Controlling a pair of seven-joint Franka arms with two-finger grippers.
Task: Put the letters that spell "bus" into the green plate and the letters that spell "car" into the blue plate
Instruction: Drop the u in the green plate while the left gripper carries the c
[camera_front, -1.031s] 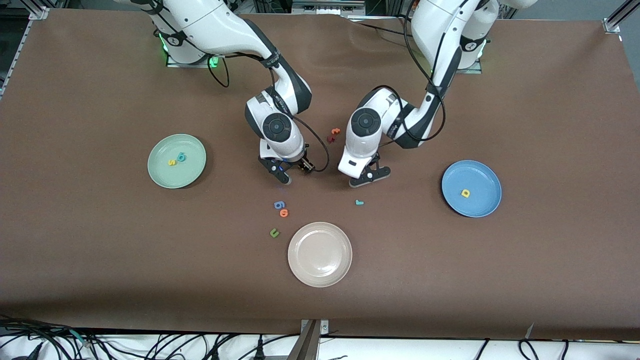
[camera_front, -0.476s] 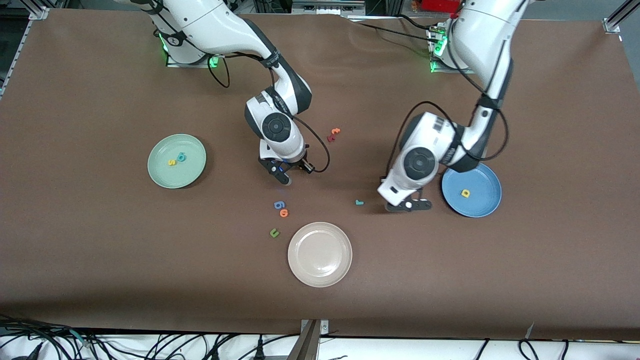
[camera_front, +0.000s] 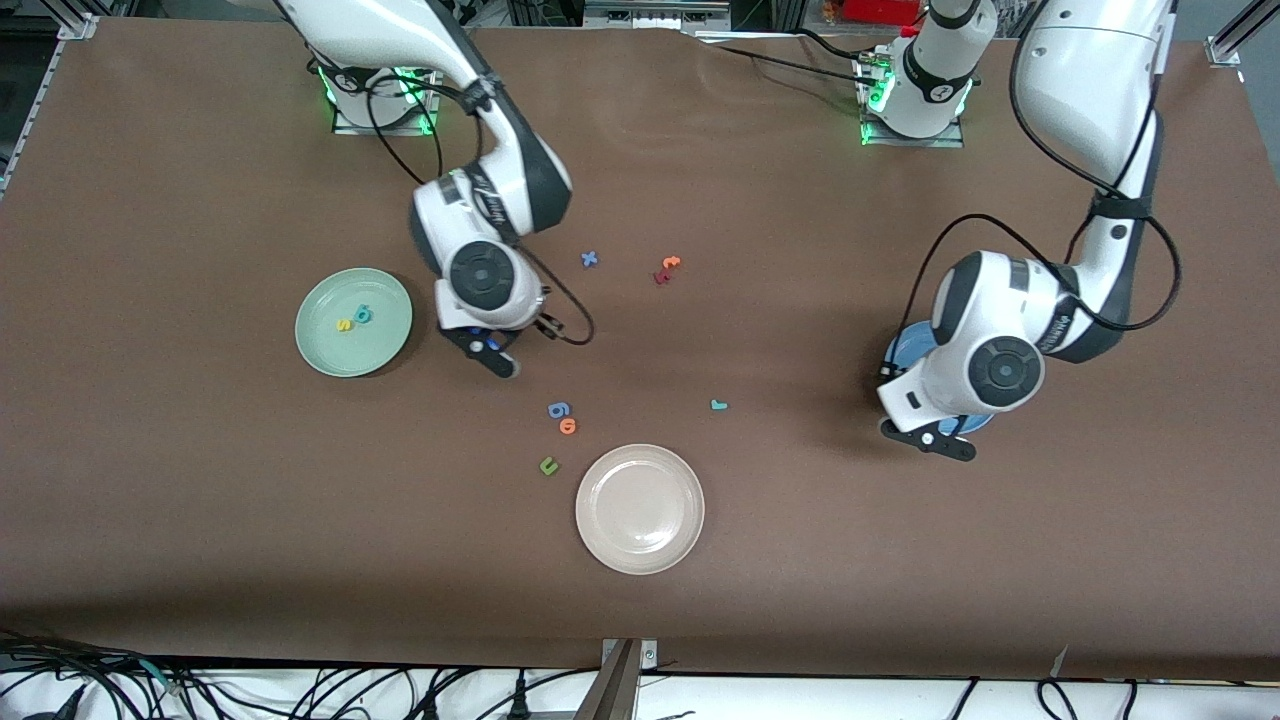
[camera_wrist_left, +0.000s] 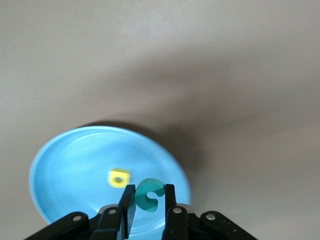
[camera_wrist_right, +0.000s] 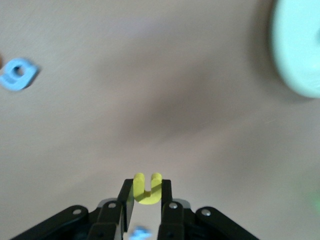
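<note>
Teal "c" (camera_wrist_left: 149, 194) sits pinched in the left gripper (camera_wrist_left: 148, 204) over the blue plate (camera_wrist_left: 75, 170); the right gripper (camera_wrist_right: 145, 197), beside the green plate (camera_front: 380, 345), clamps the yellow "u" (camera_wrist_right: 147, 188)

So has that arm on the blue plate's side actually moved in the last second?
Yes. The left gripper, holding the teal "c", has swung from mid-table toward its own end and is now over the blue plate.
</note>
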